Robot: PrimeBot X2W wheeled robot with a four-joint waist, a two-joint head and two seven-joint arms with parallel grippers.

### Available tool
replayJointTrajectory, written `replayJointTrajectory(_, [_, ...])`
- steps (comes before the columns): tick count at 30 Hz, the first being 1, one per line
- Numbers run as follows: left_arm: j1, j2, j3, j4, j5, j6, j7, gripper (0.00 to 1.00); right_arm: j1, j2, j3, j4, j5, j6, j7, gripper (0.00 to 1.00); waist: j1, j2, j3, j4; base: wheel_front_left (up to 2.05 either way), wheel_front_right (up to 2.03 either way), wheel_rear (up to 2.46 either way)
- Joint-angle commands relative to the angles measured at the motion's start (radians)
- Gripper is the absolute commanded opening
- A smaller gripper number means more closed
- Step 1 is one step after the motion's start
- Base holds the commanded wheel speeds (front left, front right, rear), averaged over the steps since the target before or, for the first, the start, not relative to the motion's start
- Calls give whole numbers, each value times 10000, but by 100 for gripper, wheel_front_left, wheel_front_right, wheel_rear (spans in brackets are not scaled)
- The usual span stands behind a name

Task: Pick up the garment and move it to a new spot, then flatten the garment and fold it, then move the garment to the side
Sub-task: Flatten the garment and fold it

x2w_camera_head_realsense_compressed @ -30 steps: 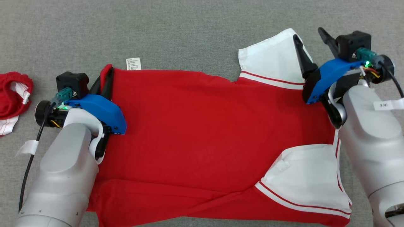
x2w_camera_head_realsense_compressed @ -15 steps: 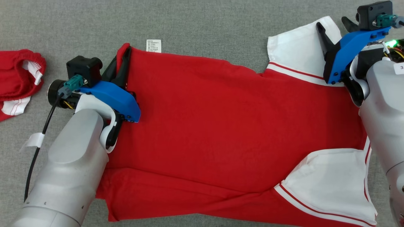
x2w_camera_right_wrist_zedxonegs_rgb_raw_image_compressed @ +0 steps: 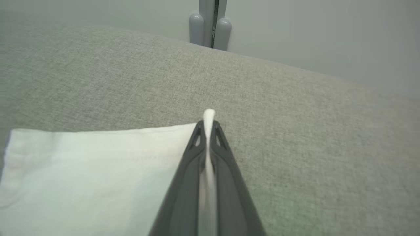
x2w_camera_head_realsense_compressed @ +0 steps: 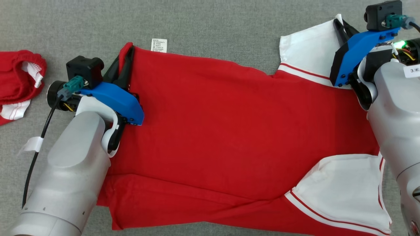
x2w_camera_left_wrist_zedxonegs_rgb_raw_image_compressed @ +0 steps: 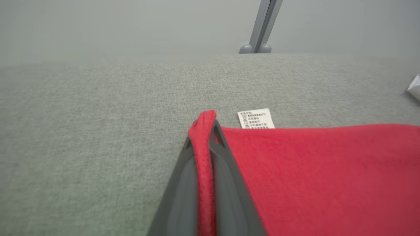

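Lying flat across the middle of the grey woven fabric surface (x2w_camera_head_realsense_compressed: 210, 23), the red knit garment (x2w_camera_head_realsense_compressed: 229, 124) with white, red-striped sleeves stretches sideways, its hem toward the surface's left edge and its sleeves toward the right edge; the left gripper (x2w_camera_head_realsense_compressed: 128, 52), two long dark fingers on a blue mount, is closed tight on the far hem corner, a fold of red cloth pinched between the fingers and poking out past their tips in the left wrist view; a small white printed care label (x2w_camera_head_realsense_compressed: 159, 45) lies on the surface just beside that corner, at the garment's far edge; the right gripper (x2w_camera_head_realsense_compressed: 341, 24) is likewise closed, clamped on the outer edge of the far white sleeve (x2w_camera_head_realsense_compressed: 305, 52), a thin ridge of white cloth standing up between its fingers in the right wrist view; the near white sleeve (x2w_camera_head_realsense_compressed: 344, 186) lies over the red body toward the near right; a long crease runs along the garment's near side; a crumpled red cloth with white trim (x2w_camera_head_realsense_compressed: 19, 75) sits at the surface's left edge, well apart from the garment; a grey upright post (x2w_camera_left_wrist_zedxonegs_rgb_raw_image_compressed: 261, 26) stands past the far edge.
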Motion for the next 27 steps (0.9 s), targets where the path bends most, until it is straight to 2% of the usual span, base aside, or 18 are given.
replayJointTrajectory(1, [-53, 94, 69, 78, -54, -6, -56, 0, 131, -30, 103, 9, 89, -1, -300, 0, -1, 0, -174, -86, 0, 0, 0])
replayJointTrajectory(8, [473, 194, 272, 91, -131, -6, -81, 0, 846, 4, 447, -323, 647, 1, -1370, 0, -1, 0, -997, -392, 0, 0, 0])
replayJointTrajectory(14, [1103, 418, 575, -220, -94, 49, -76, 0, 1927, -157, 892, -1338, 1356, 1, -1960, 0, -1, 0, -1589, -678, 0, 0, 0])
replayJointTrajectory(21, [1904, 504, 815, -633, -61, 165, -77, 0, 3908, -421, 1041, -3883, 2127, 1, -2137, 0, -1, 0, -2010, -870, 0, 0, 0])
replayJointTrajectory(27, [2441, 576, 1075, -923, -46, 193, -79, 0, 6480, -695, 561, -6532, 2226, 1, -2146, 0, -1, 0, -2289, -897, 0, 0, 0])
